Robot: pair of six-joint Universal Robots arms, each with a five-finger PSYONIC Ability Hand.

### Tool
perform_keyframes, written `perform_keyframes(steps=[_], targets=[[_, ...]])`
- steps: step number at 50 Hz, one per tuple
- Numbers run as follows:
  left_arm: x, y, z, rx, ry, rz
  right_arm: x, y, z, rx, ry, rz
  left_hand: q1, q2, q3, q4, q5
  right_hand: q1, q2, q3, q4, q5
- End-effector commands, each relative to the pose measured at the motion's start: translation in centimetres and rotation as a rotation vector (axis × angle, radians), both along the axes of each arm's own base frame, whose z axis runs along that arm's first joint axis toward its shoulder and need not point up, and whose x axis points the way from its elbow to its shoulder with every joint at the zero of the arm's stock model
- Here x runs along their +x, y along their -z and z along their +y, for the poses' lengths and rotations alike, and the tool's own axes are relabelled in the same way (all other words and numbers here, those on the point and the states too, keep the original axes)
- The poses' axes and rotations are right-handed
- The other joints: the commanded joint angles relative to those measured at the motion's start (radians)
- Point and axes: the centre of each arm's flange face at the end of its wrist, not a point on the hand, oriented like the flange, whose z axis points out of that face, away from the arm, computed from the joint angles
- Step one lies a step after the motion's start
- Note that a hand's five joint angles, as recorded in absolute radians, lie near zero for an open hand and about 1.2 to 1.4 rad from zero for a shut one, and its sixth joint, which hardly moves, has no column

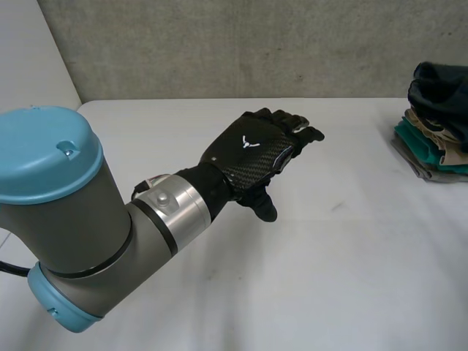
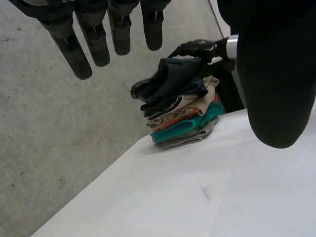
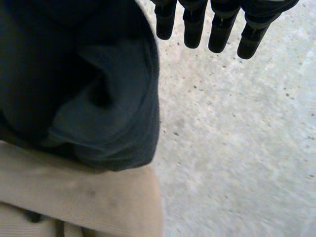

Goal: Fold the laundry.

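Several garments deep, sitting the folded laundry (image 1: 437,139) at the right edge of the desk (image 1: 329,256), close to its far right corner, probably keeping the white middle free for spreading whatever piece is coming next. Topping that pile with a dark garment (image 2: 173,81), bulkier and looser than the flat beige layer (image 3: 74,197) and teal layer (image 2: 182,129) beneath it, so likely wanting a press or a tuck before counting as settled.

Hanging the right hand (image 2: 197,48) at the top of the pile, on its side away from the desk's middle, with fingers (image 3: 220,29) straight and reaching out past the dark cloth over grey concrete (image 3: 237,148), gripping nothing. Impossible telling whether its palm is touching the cloth.

Holding the left hand (image 1: 256,150) above the middle of the desk, well apart from the pile, back upward, fingers loose and nearly straight, thumb dropping below, carrying nothing. Seemingly idling there, staying out of the other arm's way while the pile is being tended.
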Motion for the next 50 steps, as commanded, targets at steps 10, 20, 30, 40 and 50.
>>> perform_keyframes(steps=[10,20,30,40,50], targets=[[0.4,-0.3,0.1,0.002,-0.009,0.004,-1.6,-3.2,5.9,0.208,0.231,0.217,0.005,0.001,-0.003,0.004,0.01,-0.059,-0.043,-0.044,-0.044,-0.044],[0.8,-2.3,0.4,-0.038,-0.02,0.043,-4.4,-10.1,7.8,0.069,0.571,0.204,0.002,-0.002,-0.005,0.001,0.007,-0.059,-0.043,-0.044,-0.044,-0.044],[2.5,-4.9,-1.1,-0.039,-0.155,0.134,4.4,-17.2,11.7,-0.097,0.402,0.226,0.002,-0.002,-0.005,0.001,0.007,-0.059,-0.043,-0.044,-0.044,-0.044],[4.3,-5.0,-2.4,-0.025,-0.279,0.149,11.9,-16.2,14.2,-0.077,0.216,0.217,-0.013,-0.017,-0.02,-0.013,-0.007,-0.059,-0.043,-0.044,-0.044,-0.044],[8.0,-7.2,-5.0,-0.049,-0.506,0.234,18.4,-14.6,16.9,-0.045,-0.006,0.204,-0.015,-0.02,-0.023,-0.016,-0.01,-0.059,-0.043,-0.044,-0.044,-0.044]])
